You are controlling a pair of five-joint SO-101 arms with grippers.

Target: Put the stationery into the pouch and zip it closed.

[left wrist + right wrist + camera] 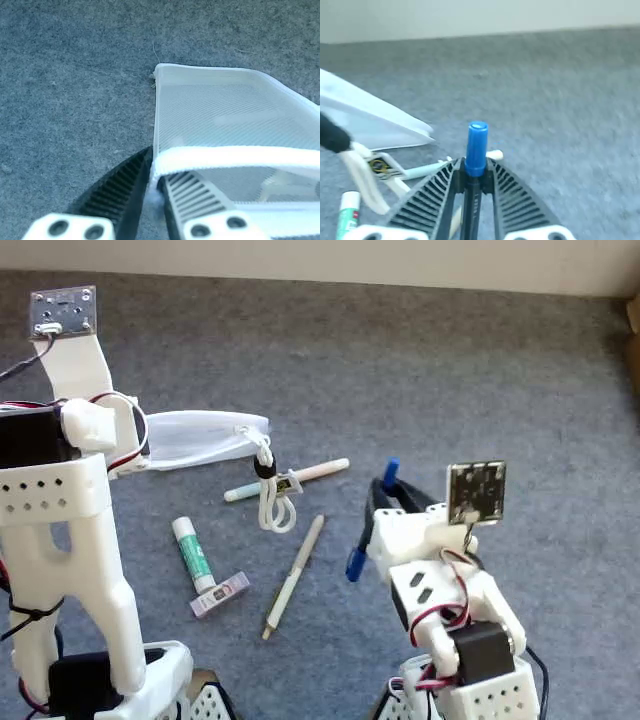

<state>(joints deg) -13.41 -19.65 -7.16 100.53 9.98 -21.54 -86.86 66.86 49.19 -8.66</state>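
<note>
- Left of centre on the grey short-pile carpet (pixel 450 370): a white translucent mesh pouch (pixel 205 438), long and flat, its right end meeting a white looped cord with a black band (pixel 272 502).
- Up close from the left wrist: fine woven netting of the pouch (pixel 220 115) under a thick white hem, pinched tight in the left gripper (pixel 156 167), with a black ribbed finger on one side of the hem and another, pale through the netting (pixel 190 195), on the other. From above, that grip hidden behind the white left arm (pixel 70 500).
- Right of centre: the right gripper (pixel 378 515) clenched around a blue cylindrical marker (pixel 390 473), blue ends poking out far and near of the jaws.
- From the right wrist: smooth round cap of the marker (pixel 476 142) upright between black ridged fingers (pixel 432 192), the right gripper (pixel 475 162) clamped on the dark barrel below it.
- Loose on the carpet between pouch and marker:
  - a slim pastel pen with a mint tip (pixel 290 478), crossing the cord;
  - a cream stick pen (pixel 295 575), lying diagonally nearer;
  - a green-and-white glue stick (pixel 192 552), farther left;
  - a small lilac block (pixel 220 594), just beside the glue stick's near end.
</note>
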